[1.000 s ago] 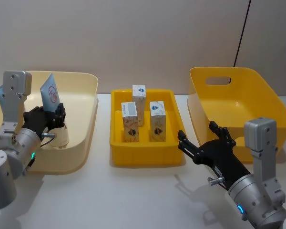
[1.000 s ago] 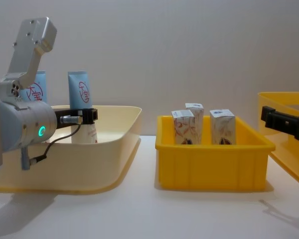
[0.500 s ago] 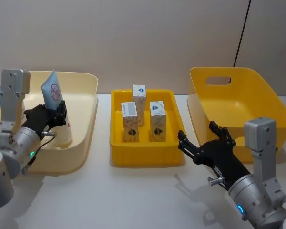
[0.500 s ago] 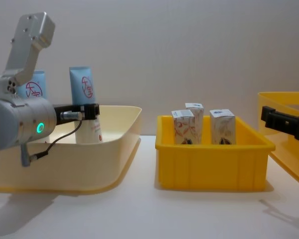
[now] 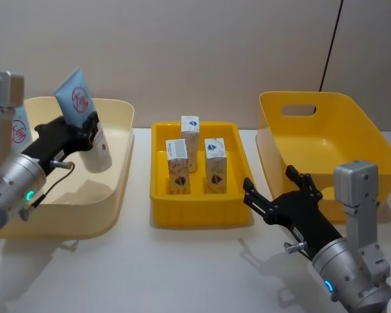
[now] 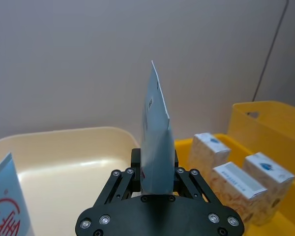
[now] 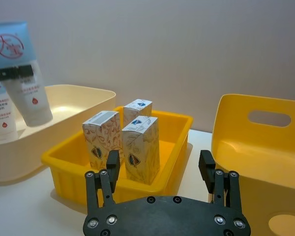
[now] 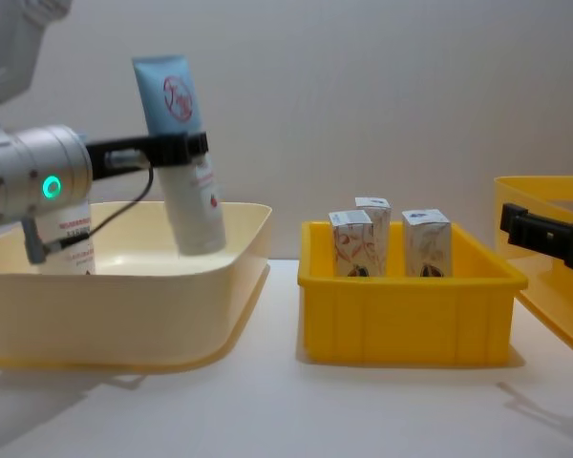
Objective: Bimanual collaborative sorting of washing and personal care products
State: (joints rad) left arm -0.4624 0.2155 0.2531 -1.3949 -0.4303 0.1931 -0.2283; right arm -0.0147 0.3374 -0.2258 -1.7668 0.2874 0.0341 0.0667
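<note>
My left gripper [image 5: 85, 128] is shut on a pale blue-white squeeze tube [image 5: 76, 99] with a red round logo. It holds the tube tilted, cap down, partly inside the cream bin [image 5: 120, 171]; the same tube [image 8: 199, 205] hangs in the bin's right half. A second tube [image 5: 17, 130] stands at the bin's far left. Three white cartons [image 5: 177, 167] with orange swirls stand upright in the small yellow tray [image 5: 197, 218]. My right gripper [image 5: 281, 190] is open over the table, just off the tray's front right corner, holding nothing.
A large yellow bin [image 5: 362, 134] with a handle slot stands at the right, close behind my right gripper. White tabletop lies in front of the tray and bins. A dark cable runs down the wall behind the yellow bin.
My left gripper has raised the tube from the cream bin's floor and carried it rightward, more tilted. The right arm has not moved.
</note>
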